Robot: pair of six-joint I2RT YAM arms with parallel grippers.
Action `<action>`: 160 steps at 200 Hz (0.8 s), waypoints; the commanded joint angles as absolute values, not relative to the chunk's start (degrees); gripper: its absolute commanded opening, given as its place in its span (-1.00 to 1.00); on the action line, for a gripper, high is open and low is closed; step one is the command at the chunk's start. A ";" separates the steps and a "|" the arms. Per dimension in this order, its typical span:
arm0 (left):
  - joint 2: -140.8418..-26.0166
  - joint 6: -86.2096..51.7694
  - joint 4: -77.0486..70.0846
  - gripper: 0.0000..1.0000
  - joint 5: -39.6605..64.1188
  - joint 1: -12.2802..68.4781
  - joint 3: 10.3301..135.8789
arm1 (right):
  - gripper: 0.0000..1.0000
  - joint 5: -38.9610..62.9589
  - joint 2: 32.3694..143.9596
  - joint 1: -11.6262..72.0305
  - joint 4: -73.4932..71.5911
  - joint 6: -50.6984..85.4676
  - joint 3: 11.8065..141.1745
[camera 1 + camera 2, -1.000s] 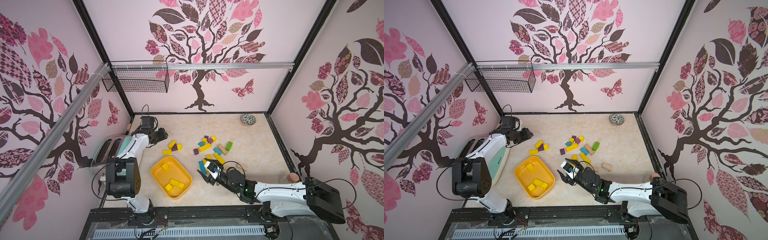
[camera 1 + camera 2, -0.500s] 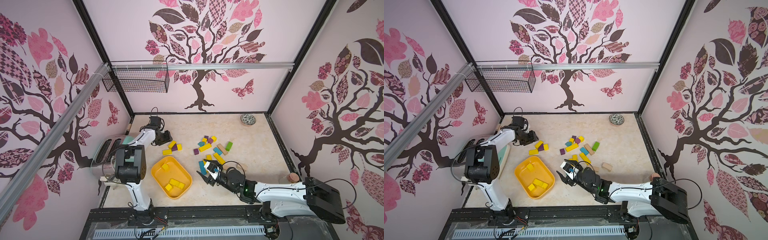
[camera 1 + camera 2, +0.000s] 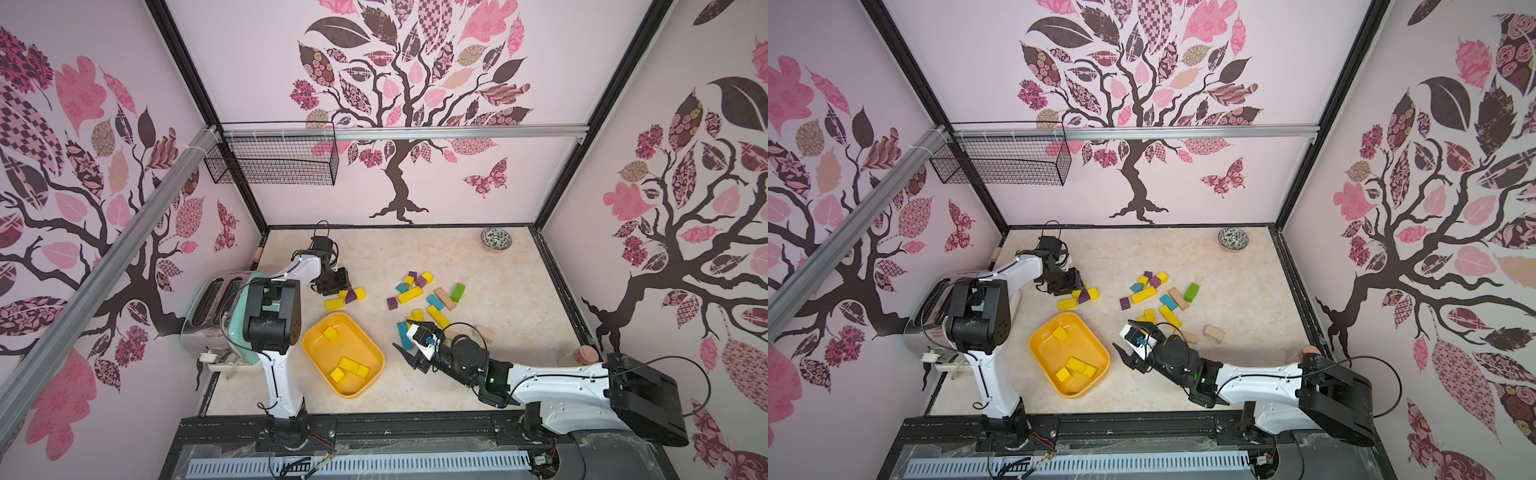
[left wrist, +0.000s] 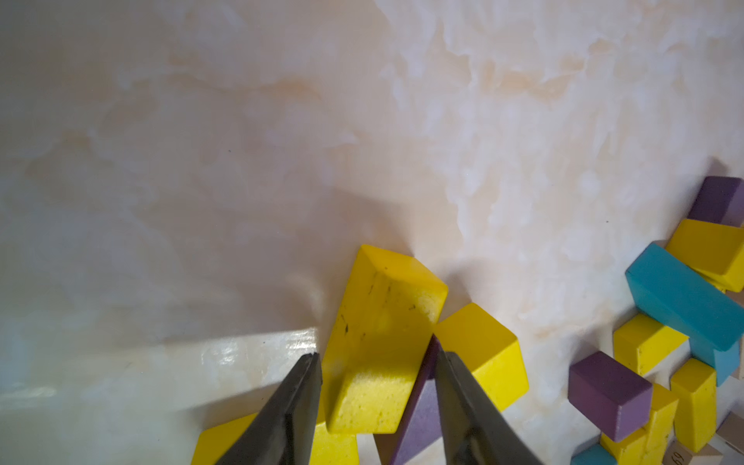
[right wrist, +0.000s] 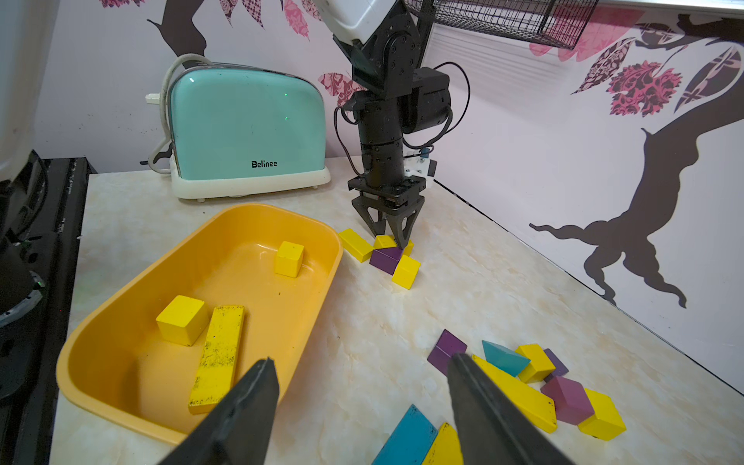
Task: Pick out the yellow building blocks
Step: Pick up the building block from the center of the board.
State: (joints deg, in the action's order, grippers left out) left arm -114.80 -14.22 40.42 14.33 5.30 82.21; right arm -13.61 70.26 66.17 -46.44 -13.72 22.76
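Observation:
Three yellow building blocks lie in the orange-yellow tray (image 3: 357,340) (image 5: 282,314). Left of centre, a small group has a yellow bar (image 3: 334,304), a yellow cube (image 3: 359,294) and a purple wedge (image 3: 351,296). My left gripper (image 3: 334,286) (image 4: 376,354) points down into this group. Its narrowly open jaws straddle a yellow block (image 4: 382,322) (image 5: 384,241) and the purple wedge (image 4: 418,402). More yellow blocks lie in the mixed pile, among them a long bar (image 3: 409,295) (image 5: 515,390). My right gripper (image 3: 401,332) (image 5: 362,358) hovers open between tray and pile, holding nothing.
A mint toaster (image 3: 216,307) (image 5: 245,125) stands at the left edge beside the left arm's base. A patterned bowl (image 3: 496,240) sits at the back right. Teal, purple, green (image 3: 457,292) and pale wooden blocks (image 3: 444,298) mix with the yellow ones. A wire basket (image 3: 274,162) hangs on the wall.
My left gripper has swung from the back left corner toward the small block group and come down over it, its jaws narrowing slightly. The right arm has not moved.

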 commanded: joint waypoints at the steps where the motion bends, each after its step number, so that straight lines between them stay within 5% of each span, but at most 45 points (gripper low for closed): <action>1: -117.15 -12.74 42.59 -0.01 12.40 5.35 82.43 | 0.43 -13.54 70.22 65.96 -46.51 -13.70 23.47; 160: -115.29 -14.33 40.69 -0.12 14.46 0.35 81.63 | 0.43 -12.84 72.65 65.92 -46.49 -13.31 24.19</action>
